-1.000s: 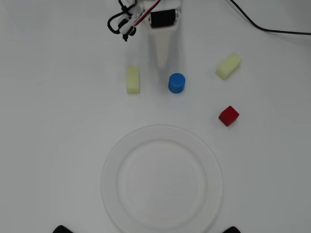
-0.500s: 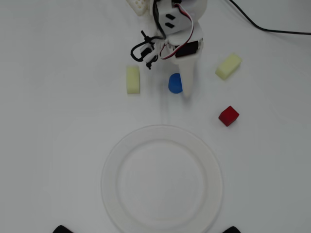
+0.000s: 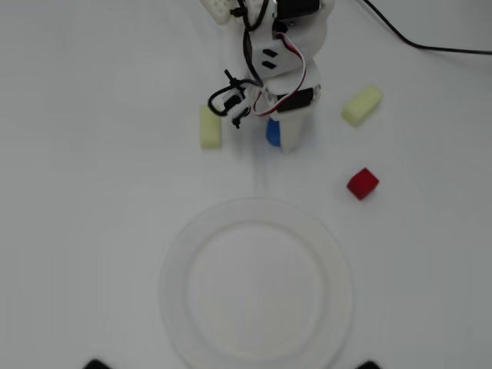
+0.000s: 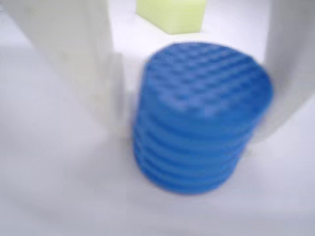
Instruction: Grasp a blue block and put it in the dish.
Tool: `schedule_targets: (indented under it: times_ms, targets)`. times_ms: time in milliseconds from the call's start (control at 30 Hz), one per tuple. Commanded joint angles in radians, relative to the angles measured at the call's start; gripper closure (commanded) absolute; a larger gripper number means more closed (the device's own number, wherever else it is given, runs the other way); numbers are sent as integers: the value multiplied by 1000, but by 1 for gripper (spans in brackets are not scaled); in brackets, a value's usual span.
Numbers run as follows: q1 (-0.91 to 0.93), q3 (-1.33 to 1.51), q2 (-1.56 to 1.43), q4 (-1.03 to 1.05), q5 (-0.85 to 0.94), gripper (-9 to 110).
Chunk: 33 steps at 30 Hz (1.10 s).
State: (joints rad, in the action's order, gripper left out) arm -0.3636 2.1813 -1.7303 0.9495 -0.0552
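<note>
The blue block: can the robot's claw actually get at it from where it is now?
Probably yes: the gripper already straddles the blue block, a white finger on each side, and nothing lies between them.

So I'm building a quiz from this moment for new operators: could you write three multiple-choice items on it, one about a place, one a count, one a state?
1. Where is the blue block?
A. in the dish
B. between the gripper's fingers
C. beside the red cube

2. How many pale yellow blocks lie on the table?
A. one
B. two
C. four

3. What is the dish's state?
A. empty
B. holds the red cube
C. upside down

Key:
1 B: the wrist view shows a white finger on each side of it, under the gripper in the overhead view.
2 B: one left of the arm, one right of it in the overhead view.
3 A: the dish is bare; the red cube sits outside it.
</note>
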Motion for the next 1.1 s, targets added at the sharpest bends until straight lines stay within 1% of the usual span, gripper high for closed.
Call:
schedule_targets:
  times_ms: [0, 33, 133, 300, 467, 600, 667, 733, 833, 1067]
  targets:
    - [3, -23, 0, -9, 11, 99]
    - [3, -23, -11, -9, 17, 101]
    - [17, -9, -83, -9, 20, 101]
    - [84, 18, -308, -23, 91, 101]
    - [166, 161, -586, -262, 229, 101]
    - [207, 196, -641, -426, 268, 101]
    - [219, 218, -629, -548, 298, 101]
    - [225, 193, -560, -620, 310, 101]
    - [233, 77, -391, -650, 290, 101]
    - [244, -233, 18, -652, 230, 101]
